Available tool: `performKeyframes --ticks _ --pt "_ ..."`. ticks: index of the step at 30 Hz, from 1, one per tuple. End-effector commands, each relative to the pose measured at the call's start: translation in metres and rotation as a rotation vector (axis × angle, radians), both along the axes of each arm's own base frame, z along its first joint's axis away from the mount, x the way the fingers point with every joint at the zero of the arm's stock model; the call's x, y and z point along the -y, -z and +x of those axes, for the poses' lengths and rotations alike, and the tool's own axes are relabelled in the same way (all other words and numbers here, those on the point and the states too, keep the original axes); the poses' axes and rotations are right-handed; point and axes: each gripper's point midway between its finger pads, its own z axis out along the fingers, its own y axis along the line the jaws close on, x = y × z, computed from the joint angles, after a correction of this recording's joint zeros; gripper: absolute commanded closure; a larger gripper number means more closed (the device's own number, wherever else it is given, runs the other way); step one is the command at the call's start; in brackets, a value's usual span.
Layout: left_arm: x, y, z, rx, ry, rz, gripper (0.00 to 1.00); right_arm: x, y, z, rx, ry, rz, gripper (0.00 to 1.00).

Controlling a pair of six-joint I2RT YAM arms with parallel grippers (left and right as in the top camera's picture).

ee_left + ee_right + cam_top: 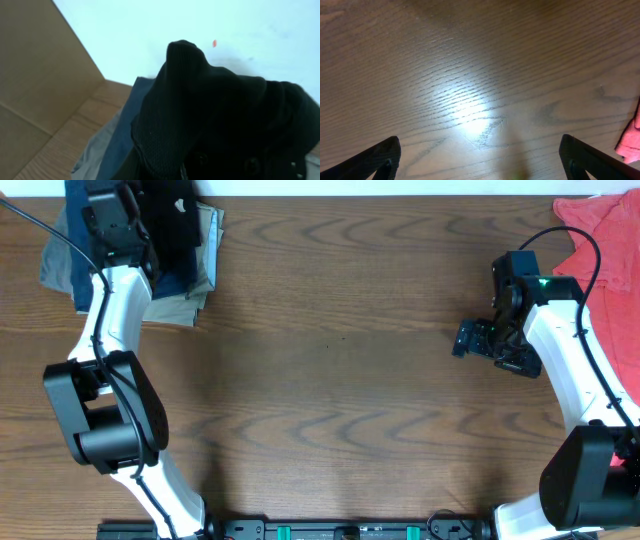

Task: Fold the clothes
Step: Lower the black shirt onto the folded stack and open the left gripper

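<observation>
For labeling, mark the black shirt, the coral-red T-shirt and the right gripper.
black shirt [215, 110], left wrist view, middle of bunched fabric.
coral-red T-shirt [618, 250], overhead view, its spread body.
right gripper [464, 340], overhead view, between its open fingertips.

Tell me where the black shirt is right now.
In the overhead view the black shirt sits at the far left corner of the table, on top of the folded navy and khaki garments.
</observation>
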Motion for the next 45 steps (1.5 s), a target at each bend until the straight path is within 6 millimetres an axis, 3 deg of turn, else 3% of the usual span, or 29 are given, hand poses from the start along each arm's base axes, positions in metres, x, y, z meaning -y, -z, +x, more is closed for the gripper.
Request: performKeyframes --ticks 1,12,13,16,17,24,30,34,36,38,40,45 --pt "-0.026 0.016 0.0 -0.014 -0.072 0.002 0.94 0.0 -0.003 0.003 0.011 -0.004 -0.003 0.01" --pt "-0.088 0.062 -0.002 -0.006 -0.17 0.004 0.92 -0.001 -0.003 0.003 0.011 -0.005 -0.003 0.01" --pt "-0.094 0.062 -0.003 0.002 -0.18 0.005 0.83 -0.001 -0.003 0.003 0.011 -0.005 -0.003 0.01" --pt "-0.11 0.064 -0.01 0.007 -0.208 0.006 0.16 -0.001 -0.003 0.003 0.011 -0.005 -0.003 0.01" --pt "-0.114 0.064 -0.012 0.007 -0.215 0.006 0.02 -0.001 -0.003 0.003 0.011 -0.005 -0.003 0.01" --pt "-0.117 0.061 -0.02 -0.028 -0.22 0.006 0.02 -0.001 -0.003 0.003 0.011 -0.005 -0.003 0.01" --pt "-0.097 0.049 -0.013 -0.008 -0.19 -0.006 0.02 -0.001 -0.003 0.003 0.011 -0.005 -0.003 0.01" --pt "-0.071 0.041 0.001 0.036 -0.113 -0.061 0.01 -0.001 -0.003 0.003 0.012 -0.005 -0.003 0.01" --pt "-0.059 0.044 0.007 0.052 -0.073 -0.111 0.21 -0.001 -0.003 0.003 0.011 -0.005 -0.003 0.01" --pt "-0.051 0.049 0.011 0.06 -0.041 -0.164 0.65 -0.001 -0.003 0.003 0.011 -0.005 -0.004 0.01" --pt "-0.046 0.057 0.014 0.063 -0.019 -0.2 0.91 -0.001 -0.003 0.003 0.011 -0.005 -0.003 0.01" --pt "-0.046 0.083 0.019 0.035 -0.01 -0.213 0.94 -0.001 -0.003 0.003 0.012 -0.005 -0.003 0.01"
